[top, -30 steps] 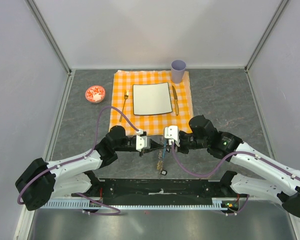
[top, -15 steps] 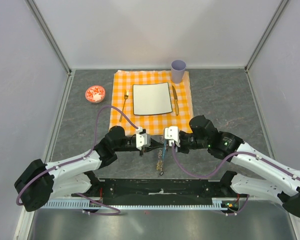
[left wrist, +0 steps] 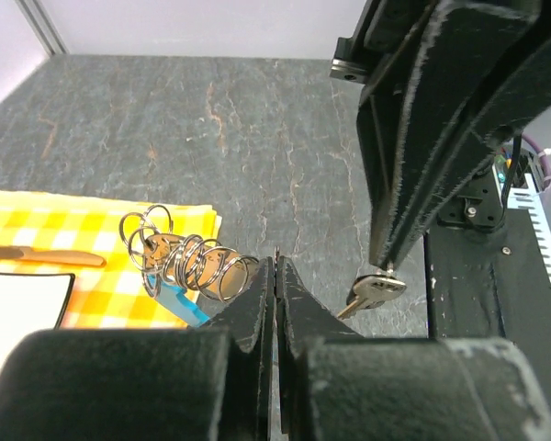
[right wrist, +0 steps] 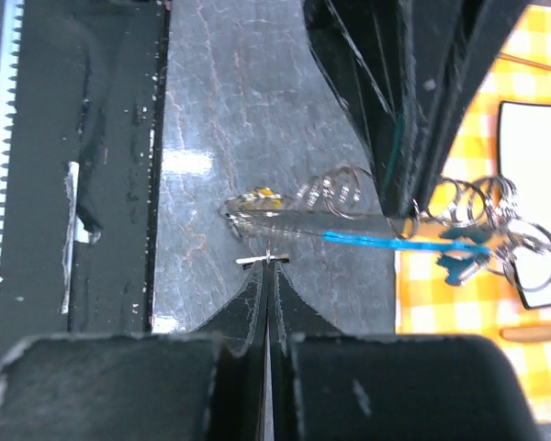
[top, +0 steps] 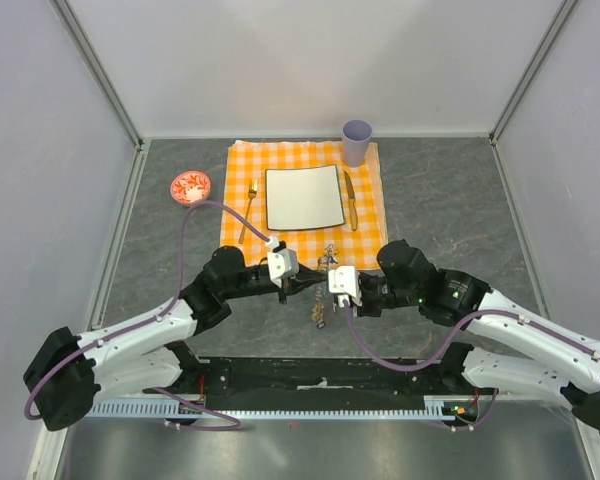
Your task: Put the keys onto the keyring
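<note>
In the left wrist view the keyring [left wrist: 188,262] is a bunch of silvery wire loops with a turquoise tag [left wrist: 179,301], hanging just left of my left gripper [left wrist: 275,262]. That gripper is shut, with a thin wire of the keyring pinched at its tips. My right gripper [right wrist: 268,268] is shut on one silvery key [left wrist: 375,292], seen edge-on at its tips [right wrist: 266,261]. The tag [right wrist: 395,243] stretches flat between the two grippers. Other keys [top: 320,312] hang low over the grey table, below both grippers [top: 315,288].
An orange checked cloth [top: 365,225] behind the grippers carries a white square plate [top: 303,197], a gold fork [top: 248,212] and a knife [top: 350,200]. A lilac cup [top: 357,142] stands at the cloth's back edge, a red-and-white bowl [top: 190,187] to its left. The black base rail [top: 320,375] runs along the near edge.
The left gripper has swung slightly farther, the right gripper slightly nearer. The keyring's loops now show over the cloth's near edge, and the hanging keys have shifted slightly farther.
</note>
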Robot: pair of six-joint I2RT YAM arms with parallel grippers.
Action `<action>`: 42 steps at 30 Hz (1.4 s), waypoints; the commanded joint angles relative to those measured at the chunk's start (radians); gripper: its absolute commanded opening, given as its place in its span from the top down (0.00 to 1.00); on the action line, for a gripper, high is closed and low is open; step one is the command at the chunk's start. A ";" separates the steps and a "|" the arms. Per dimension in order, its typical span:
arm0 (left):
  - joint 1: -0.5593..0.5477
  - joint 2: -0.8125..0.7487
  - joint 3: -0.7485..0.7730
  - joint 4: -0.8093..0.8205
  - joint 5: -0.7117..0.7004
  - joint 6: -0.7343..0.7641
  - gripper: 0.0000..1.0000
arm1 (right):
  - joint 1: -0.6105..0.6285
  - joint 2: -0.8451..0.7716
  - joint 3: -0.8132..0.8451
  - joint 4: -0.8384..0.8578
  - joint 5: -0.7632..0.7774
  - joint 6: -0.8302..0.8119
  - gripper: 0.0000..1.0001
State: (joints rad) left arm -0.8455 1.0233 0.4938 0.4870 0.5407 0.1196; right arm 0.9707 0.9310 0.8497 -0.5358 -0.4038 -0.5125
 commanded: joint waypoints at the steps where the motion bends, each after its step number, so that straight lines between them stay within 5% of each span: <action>1: 0.005 -0.075 0.019 0.024 0.018 -0.020 0.98 | 0.006 -0.055 0.046 0.040 0.081 0.031 1.00; 5: 0.003 -0.117 -0.035 0.074 0.051 0.038 0.98 | 0.006 -0.101 0.022 0.106 0.224 0.088 1.00; 13: 0.003 -0.078 -0.023 0.136 0.120 0.058 0.98 | 0.006 -0.103 0.031 0.151 0.181 0.120 1.00; 36: 0.054 -0.003 0.267 -0.324 0.114 0.262 0.98 | -0.093 -0.001 0.129 0.132 0.161 0.035 1.00; 42: 0.056 0.000 0.238 -0.347 0.130 0.198 0.98 | -0.098 -0.029 0.095 0.131 0.152 0.068 1.00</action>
State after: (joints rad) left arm -0.7918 1.0271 0.7139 0.1524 0.6319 0.3233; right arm 0.8787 0.9329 0.9379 -0.4240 -0.2310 -0.4595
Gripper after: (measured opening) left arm 0.022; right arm 0.006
